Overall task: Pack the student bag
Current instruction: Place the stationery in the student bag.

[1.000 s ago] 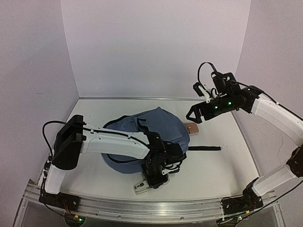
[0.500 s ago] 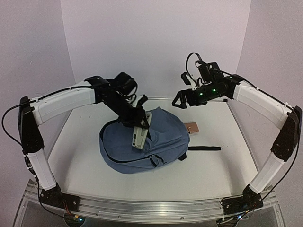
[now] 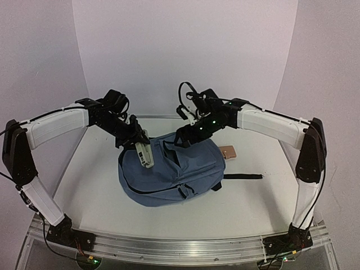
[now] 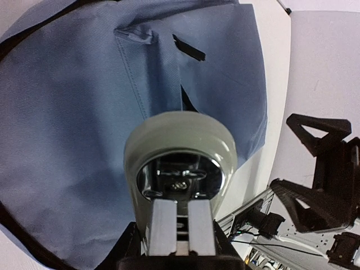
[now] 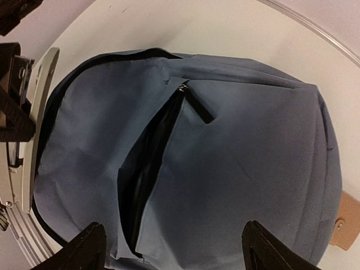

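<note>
Nearest, the student bag (image 3: 185, 171) lies flat in the middle of the table (image 3: 253, 211), with a black strap (image 3: 244, 177) trailing from its right side. Above the bag's left half, the left gripper (image 3: 139, 145) is clamped on a pale stapler (image 3: 146, 155) that tilts downward. Only the left wrist view shows the stapler's chrome parts, seen end-on. Over the bag's far middle, the right gripper (image 3: 183, 138) hovers with its fingers spread apart. Its wrist view shows the front pocket's zipper (image 5: 152, 163) gaping open. At the bag's far right edge sits a small tan tag (image 3: 228, 152).
</note>
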